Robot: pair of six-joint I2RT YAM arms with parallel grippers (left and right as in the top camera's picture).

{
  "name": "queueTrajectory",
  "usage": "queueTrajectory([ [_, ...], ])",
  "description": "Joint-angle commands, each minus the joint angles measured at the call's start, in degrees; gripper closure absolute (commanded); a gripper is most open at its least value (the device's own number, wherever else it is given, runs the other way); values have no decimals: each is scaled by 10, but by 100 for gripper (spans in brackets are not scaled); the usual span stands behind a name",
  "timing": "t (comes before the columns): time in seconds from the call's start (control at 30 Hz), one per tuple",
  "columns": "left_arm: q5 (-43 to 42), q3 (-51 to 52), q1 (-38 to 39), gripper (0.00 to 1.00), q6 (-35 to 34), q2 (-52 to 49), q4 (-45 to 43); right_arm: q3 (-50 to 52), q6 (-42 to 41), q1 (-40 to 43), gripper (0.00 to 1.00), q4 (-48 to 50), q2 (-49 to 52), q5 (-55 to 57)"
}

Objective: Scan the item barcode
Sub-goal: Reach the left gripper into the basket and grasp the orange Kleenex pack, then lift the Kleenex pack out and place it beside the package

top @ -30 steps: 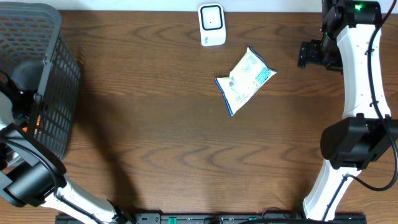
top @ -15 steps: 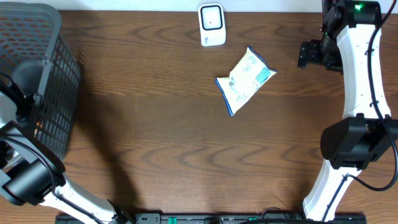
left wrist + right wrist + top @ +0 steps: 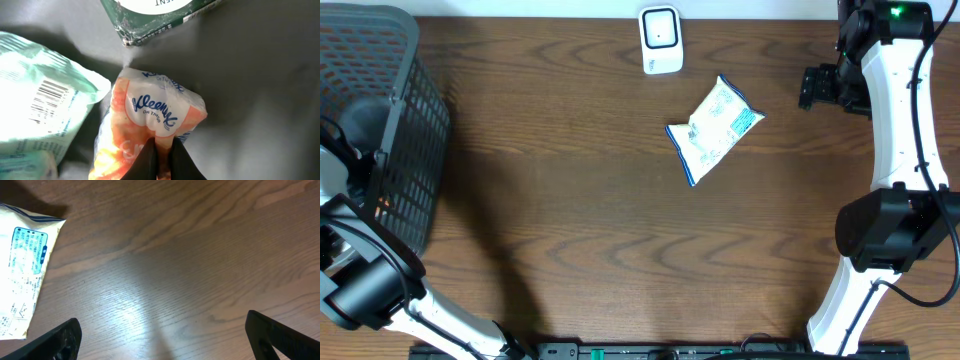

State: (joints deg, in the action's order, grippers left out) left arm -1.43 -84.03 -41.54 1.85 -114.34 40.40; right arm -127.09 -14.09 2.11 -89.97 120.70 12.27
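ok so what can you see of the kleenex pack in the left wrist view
The Kleenex pack is a tissue pack in orange and white wrap, blue logo on a white patch facing the camera. It lies crumpled on a dark grey surface, the left gripper shut on its near edge. A pale green pouch seems to touch one side; a dark green box sits beyond it.

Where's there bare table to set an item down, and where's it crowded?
Bare wood lies between the basket and the white packet, and across the near half of the table. Crowded: inside the basket, where the left gripper is shut on a Kleenex pack among other packages. The scanner and packet sit close.
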Motion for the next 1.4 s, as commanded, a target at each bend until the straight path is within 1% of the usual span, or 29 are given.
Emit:
queueTrajectory([
  [0.0, -96, 4, -2, 93, -45, 17, 6, -10, -9, 3, 1, 0, -10, 7],
  [0.07, -147, 0, -2, 93, -64, 38, -2, -10, -9, 3, 1, 0, -10, 7],
  [0.13, -169, 0, -2, 93, -84, 60, -9, -10, -9, 3, 1, 0, -10, 7],
  [0.3, -173, 0, -2, 93, -116, 124, -39, -10, -9, 3, 1, 0, -10, 7],
  [0.53, -174, 0, -2, 93, -127, 235, -87, -10, -9, 3, 1, 0, -10, 7],
  [0.63, -174, 0, -2, 93, -173, 279, -113, -10, -9, 3, 1, 0, -10, 7],
  [0.73, -176, 0, -1, 93, -250, 325, -135, -10, -9, 3, 1, 0, -10, 7],
  [0.8, -200, 0, -1, 93, -283, 352, -147, -10, -9, 3, 1, 0, -10, 7],
  [1.0, -342, 0, 2, 93, -327, 405, -215, -10, -9, 3, 1, 0, -10, 7],
  [1.1, -388, 0, 31, 93, -332, 414, -225, -10, -9, 3, 1, 0, -10, 7],
  [1.2, -418, 0, 81, 93, -328, 414, -222, -10, -9, 3, 1, 0, -10, 7],
  [1.27, -419, 1, 123, 93, -310, 414, -209, -10, -9, 3, 1, 0, -10, 7],
  [1.37, -416, 1, 199, 93, -253, 414, -178, -10, -9, 3, 1, 0, -10, 7],
])
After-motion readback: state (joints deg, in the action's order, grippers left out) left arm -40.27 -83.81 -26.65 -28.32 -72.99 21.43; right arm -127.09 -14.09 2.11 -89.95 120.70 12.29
